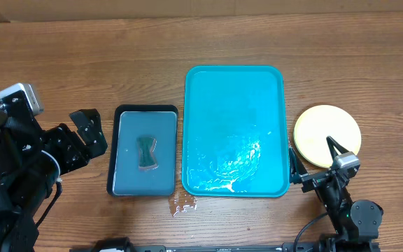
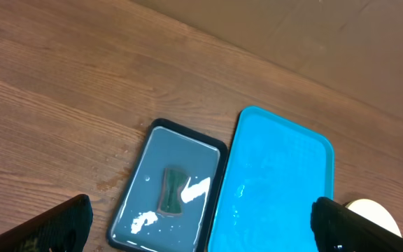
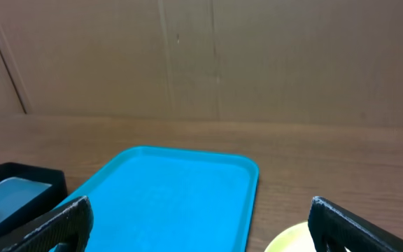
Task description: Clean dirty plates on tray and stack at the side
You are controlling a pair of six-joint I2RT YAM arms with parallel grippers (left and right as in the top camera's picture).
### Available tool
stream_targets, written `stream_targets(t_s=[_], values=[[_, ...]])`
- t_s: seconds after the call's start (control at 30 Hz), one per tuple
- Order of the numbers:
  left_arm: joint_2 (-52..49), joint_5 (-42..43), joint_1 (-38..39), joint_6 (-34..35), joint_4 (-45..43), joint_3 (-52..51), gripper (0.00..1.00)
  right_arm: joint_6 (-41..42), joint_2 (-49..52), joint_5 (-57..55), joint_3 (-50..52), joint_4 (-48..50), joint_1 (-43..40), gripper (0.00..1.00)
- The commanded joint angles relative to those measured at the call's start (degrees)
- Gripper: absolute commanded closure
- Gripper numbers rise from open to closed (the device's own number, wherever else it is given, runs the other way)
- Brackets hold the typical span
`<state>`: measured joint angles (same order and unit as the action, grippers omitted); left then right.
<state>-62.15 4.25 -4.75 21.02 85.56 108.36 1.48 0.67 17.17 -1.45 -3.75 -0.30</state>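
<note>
The plates (image 1: 327, 133) lay right of the bare tray (image 1: 236, 105), just beyond the right gripper (image 1: 313, 157), its jaws wide. The left gripper (image 1: 92, 135), also wide, hung well left by the black tray (image 1: 145, 111).

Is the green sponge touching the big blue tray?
Apart. The overhead view shows the dark green sponge lying in the middle of the small black tray, well clear of the large teal-blue rectangular plastic tray.
</note>
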Motion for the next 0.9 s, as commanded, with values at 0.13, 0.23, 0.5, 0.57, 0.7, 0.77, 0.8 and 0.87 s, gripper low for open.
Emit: stream_targets(t_s=[0.13, 0.23, 0.5, 0.57, 0.7, 0.77, 0.8, 0.87], values=[[-0.1, -0.2, -0.2, 0.0, -0.2, 0.1, 0.0, 0.2, -0.5, -0.6, 1.0, 0.6, 0.3, 0.0], [-0.1, -0.2, -0.2, 0.0, -0.2, 0.1, 0.0, 0.2, -0.5, -0.6, 1.0, 0.6, 0.3, 0.0], [-0.1, -0.2, -0.2, 0.0, -0.2, 0.1, 0.0, 0.2, -0.5, -0.6, 1.0, 0.6, 0.3, 0.0], [-0.1, -0.2, -0.2, 0.0, -0.2, 0.1, 0.0, 0.2, -0.5, -0.6, 1.0, 0.6, 0.3, 0.0], [0.1, -0.3, 0.9, -0.1, -0.2, 0.1, 0.0, 0.2, -0.5, -0.6, 1.0, 0.5, 0.3, 0.0], [0.5, -0.9, 1.6, -1.3, 1.0, 0.1, 0.0, 0.2, -0.5, -0.6, 1.0, 0.5, 0.3, 0.0], [0.6, -2.5, 1.5, -2.1, 1.1, 0.1, 0.0, 0.2, -0.5, -0.6, 1.0, 0.5, 0.3, 0.0], [0.8, -5.4, 1.9, -2.2, -0.9, -0.2, 0.0, 0.2, -0.5, -0.6, 1.0, 0.5, 0.3, 0.0]])
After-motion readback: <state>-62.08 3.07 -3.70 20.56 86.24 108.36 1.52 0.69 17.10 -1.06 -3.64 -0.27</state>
